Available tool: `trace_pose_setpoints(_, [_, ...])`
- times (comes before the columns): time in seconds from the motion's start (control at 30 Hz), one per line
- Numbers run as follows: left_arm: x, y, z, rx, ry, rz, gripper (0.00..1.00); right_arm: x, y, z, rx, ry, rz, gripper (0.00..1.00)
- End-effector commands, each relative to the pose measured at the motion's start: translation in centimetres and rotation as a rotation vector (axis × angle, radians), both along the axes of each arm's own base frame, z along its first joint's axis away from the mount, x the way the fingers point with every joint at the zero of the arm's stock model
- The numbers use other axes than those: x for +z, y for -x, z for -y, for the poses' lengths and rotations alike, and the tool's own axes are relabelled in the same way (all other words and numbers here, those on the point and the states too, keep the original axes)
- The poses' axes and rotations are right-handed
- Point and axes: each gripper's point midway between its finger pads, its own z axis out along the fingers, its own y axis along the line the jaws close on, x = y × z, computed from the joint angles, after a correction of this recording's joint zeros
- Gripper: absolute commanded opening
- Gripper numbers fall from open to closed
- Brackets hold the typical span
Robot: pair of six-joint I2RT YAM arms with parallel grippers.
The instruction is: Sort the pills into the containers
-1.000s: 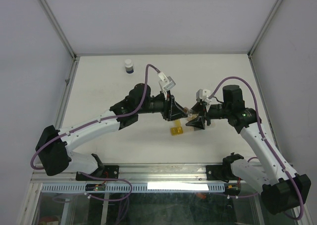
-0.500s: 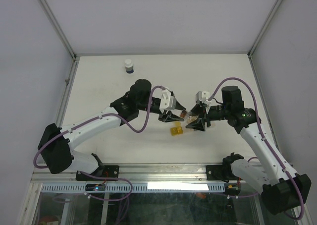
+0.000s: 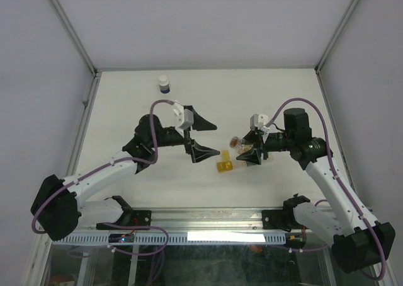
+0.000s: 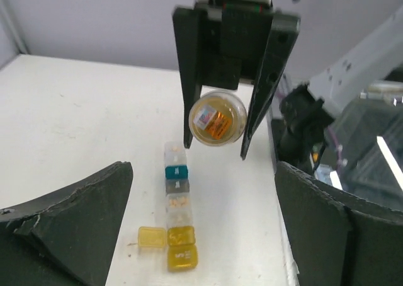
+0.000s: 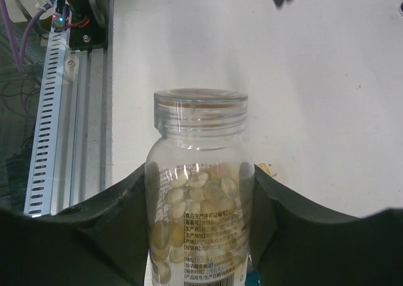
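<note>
The containers (image 4: 177,204) lie in a short row on the white table: clear boxes, a teal one and yellow ones, with one yellow lid (image 4: 151,237) flipped open. From above, the containers (image 3: 225,162) sit between the arms. A few pills (image 4: 177,201) show in a clear box. My right gripper (image 5: 200,172) is shut on a clear bottle (image 5: 200,210) holding many pale pills (image 5: 195,191), its neck pointing at the left arm. Just left of the row my left gripper (image 3: 211,139) hangs wide open and empty. In the left wrist view the bottle (image 4: 217,118) hangs above the row's far end.
A small white bottle with a dark blue band (image 3: 164,84) stands at the back left of the table. Metal frame rails (image 3: 85,109) border the table on the left and right. The slotted front rail (image 5: 53,122) runs along the near edge.
My left gripper has drawn back to the left, away from the bottle's neck, and its jaws have spread wide. The right gripper has kept the bottle in place.
</note>
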Motion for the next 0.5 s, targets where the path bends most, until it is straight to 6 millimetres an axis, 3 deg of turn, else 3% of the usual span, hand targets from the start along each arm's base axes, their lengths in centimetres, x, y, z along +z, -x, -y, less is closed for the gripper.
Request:
trace_pose_setpoints(0.0, [8.1, 0.9, -3.5, 0.120, 0.356, -0.171, 0.99, 2.5, -0.6, -0.2, 0.005, -0.037, 0.099, 0.00])
trace_pose_setpoints(0.1, [7.6, -0.7, -4.3, 0.227, 0.426, -0.462, 0.95, 2.4, -0.7, -0.2, 0.005, -0.035, 0.095, 0.00])
trace_pose_setpoints(0.17, [6.6, -1.0, -3.3, 0.255, 0.370, -0.553, 0.88, 2.3, -0.7, -0.2, 0.004, -0.034, 0.093, 0.00])
trace_pose_setpoints(0.3, [5.1, -1.7, -1.2, 0.409, 0.230, -0.524, 0.87, 2.2, -0.8, -0.2, 0.000, -0.031, 0.088, 0.00])
trace_pose_setpoints(0.47, [4.6, -1.5, 0.6, 0.361, 0.173, -0.535, 0.82, 2.0, -1.0, -0.2, -0.001, -0.028, 0.081, 0.00])
